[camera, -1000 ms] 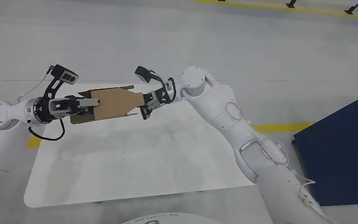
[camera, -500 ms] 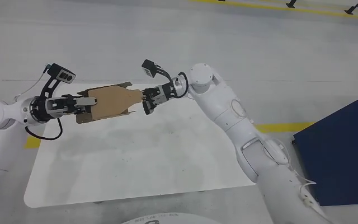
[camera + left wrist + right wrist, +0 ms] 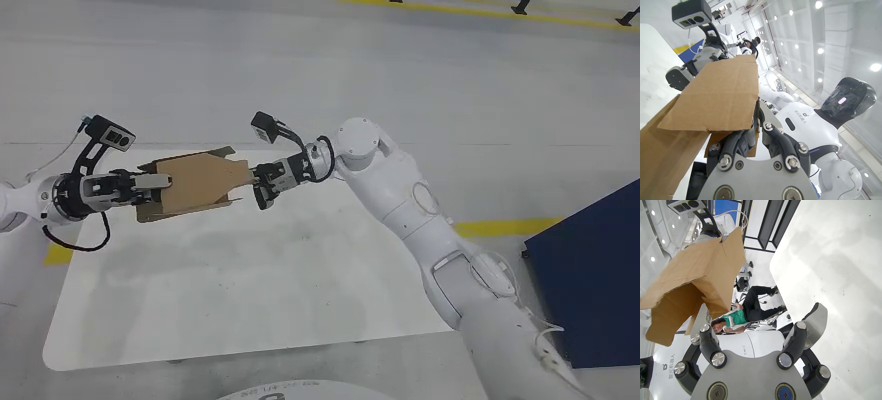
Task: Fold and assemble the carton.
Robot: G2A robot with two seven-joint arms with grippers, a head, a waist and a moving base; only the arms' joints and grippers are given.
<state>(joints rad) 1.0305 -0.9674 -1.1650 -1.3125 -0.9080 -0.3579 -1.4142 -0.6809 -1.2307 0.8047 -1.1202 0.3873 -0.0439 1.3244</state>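
A brown cardboard carton, partly unfolded with its flaps loose, hangs in the air over the far left part of the white table. My left gripper holds its left end, the fingers shut on the broad panel. At the carton's right end is my right gripper. It is open, with the carton against the outside of one finger and nothing between the two fingers.
The tabletop under and in front of the carton is bare. A dark blue block stands on the floor to the right, beyond a yellow floor line.
The right arm swung its wrist a little toward the table's far edge and stayed at the carton's right end. The carton shifted slightly with it, and the left arm barely moved.
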